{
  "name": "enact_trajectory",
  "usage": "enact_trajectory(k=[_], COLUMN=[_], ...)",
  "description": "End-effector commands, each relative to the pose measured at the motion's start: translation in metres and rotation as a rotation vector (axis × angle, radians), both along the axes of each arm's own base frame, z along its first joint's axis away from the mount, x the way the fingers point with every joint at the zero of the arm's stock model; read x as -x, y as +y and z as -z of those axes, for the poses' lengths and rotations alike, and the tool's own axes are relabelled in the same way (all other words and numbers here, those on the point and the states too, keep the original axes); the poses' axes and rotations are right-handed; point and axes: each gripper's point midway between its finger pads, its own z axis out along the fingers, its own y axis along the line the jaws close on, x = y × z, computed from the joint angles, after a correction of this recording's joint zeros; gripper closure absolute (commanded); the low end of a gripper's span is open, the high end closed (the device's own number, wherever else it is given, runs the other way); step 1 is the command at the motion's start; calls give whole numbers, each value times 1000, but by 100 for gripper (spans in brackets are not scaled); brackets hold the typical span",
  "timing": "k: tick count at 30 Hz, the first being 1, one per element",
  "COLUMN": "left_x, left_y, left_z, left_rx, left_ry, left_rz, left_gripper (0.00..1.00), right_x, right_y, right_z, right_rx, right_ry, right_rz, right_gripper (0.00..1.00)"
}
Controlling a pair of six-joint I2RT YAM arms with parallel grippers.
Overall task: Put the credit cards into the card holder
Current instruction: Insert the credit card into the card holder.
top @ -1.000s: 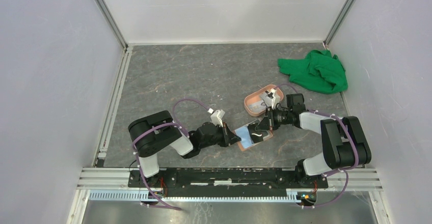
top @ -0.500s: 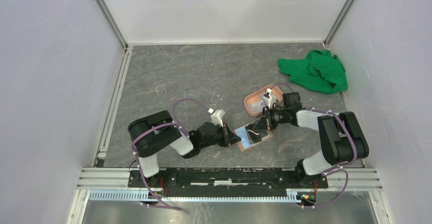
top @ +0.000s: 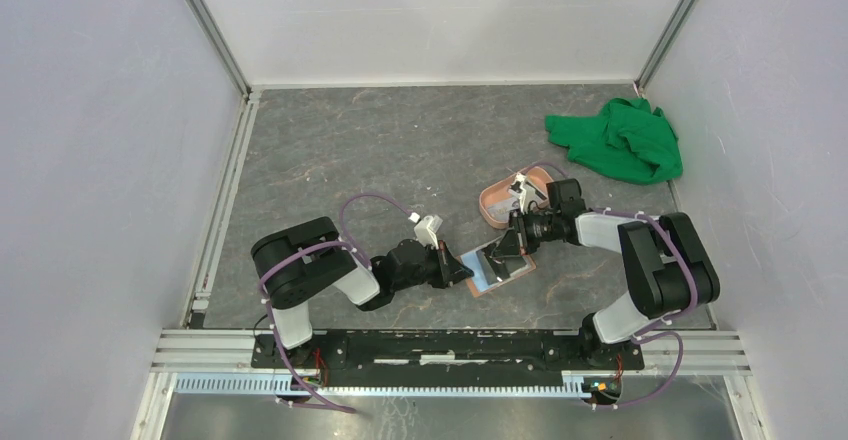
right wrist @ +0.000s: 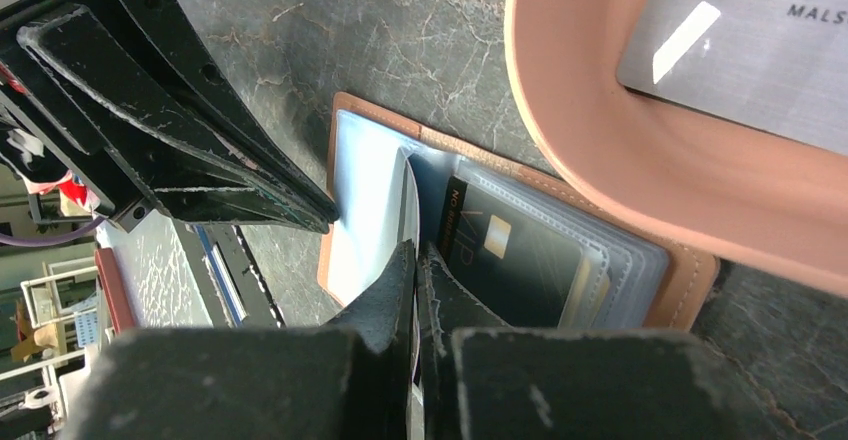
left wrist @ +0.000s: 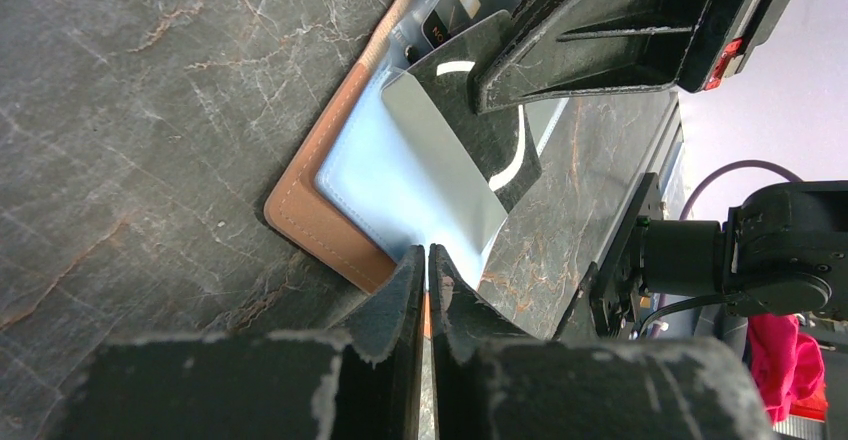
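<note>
Looking at the right gripper (right wrist: 415, 255), its fingers are pressing tight together on a thin upright card (left wrist: 440, 155), pinching it by the edge nearest the wrist. The card holder (top: 488, 278) is lying open right under and just beyond the fingertips. The left gripper (left wrist: 428, 255) is facing it from the opposite side, squeezed onto the holder's tan border with a sliver of tan showing between the fingers. So both arms are right on the thing, and I'm guessing the left is anchoring while the right is feeding. The bit the next push is hinging on: the card's long axis is running roughly in line with the right fingers, pointing across the holder. The clear pockets are sitting just off to the right of those fingertips, where a black card (right wrist: 510, 250) is already tucked in. The pink tray (right wrist: 580, 150) is lying just past that with a grey card (right wrist: 750, 40) in it. Honestly can't tell if the pinched thing is a loose card or a sleeve page. The fingers are hiding its lower part and the overhead shot is way too small.
</note>
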Motion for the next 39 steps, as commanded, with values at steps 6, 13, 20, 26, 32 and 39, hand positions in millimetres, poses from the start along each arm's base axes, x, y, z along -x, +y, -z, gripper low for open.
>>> enact_trajectory(k=[6, 13, 20, 26, 32, 39], left_x=[-1, -1, 0, 0, -1, -1], left_y=[2, 4, 4, 6, 5, -1], left_z=[4, 3, 3, 2, -5, -38], left_rx=[-48, -49, -49, -48, -29, 80], left_ry=[-31, -32, -33, -35, -42, -84], left_rz=[10, 9, 9, 4, 5, 5], left_gripper=[89, 89, 89, 89, 89, 89], right_x=[6, -3, -13, -19, -16, -12], right_y=[13, 13, 8, 5, 8, 13], right_z=[12, 2, -7, -11, -9, -10], right_rx=[71, 95, 139, 177, 220, 228], right_ry=[-4, -72, -151, -210, -245, -267], right_rz=[-95, -147, -166, -174, -219, -258], right_gripper=[92, 74, 59, 50, 48, 47])
